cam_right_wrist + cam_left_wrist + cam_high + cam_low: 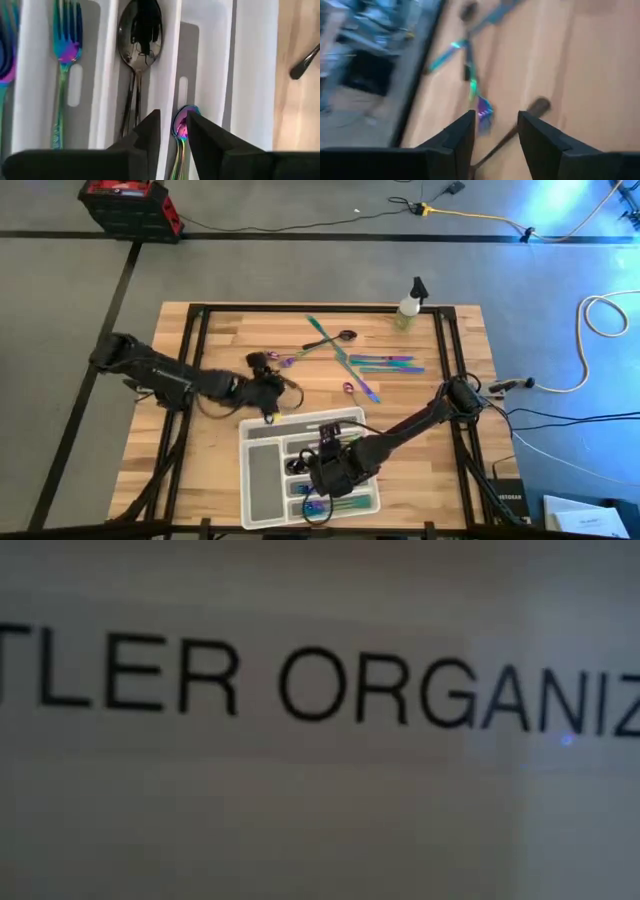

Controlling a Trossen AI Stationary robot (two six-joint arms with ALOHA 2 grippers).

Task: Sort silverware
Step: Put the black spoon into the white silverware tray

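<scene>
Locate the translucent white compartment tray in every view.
High view: translucent white compartment tray at bottom centre, on the wooden table.
Low view: a pale surface lettered "TLER ORGANIZ" fills the picture, probably the tray's wall.
Left wrist view: not in it.
Right wrist view: its compartments fill most of the picture.
Shared landmark: right gripper over the tray, shut on an iridescent spoon.

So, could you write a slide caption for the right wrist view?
Right gripper lowers an iridescent spoon into the white tray.

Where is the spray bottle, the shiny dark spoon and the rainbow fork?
spray bottle (408,307), high view, on its body.
dark spoon (139,31), right wrist view, on its bowl.
rainbow fork (65,47), right wrist view, below the tines.
</scene>
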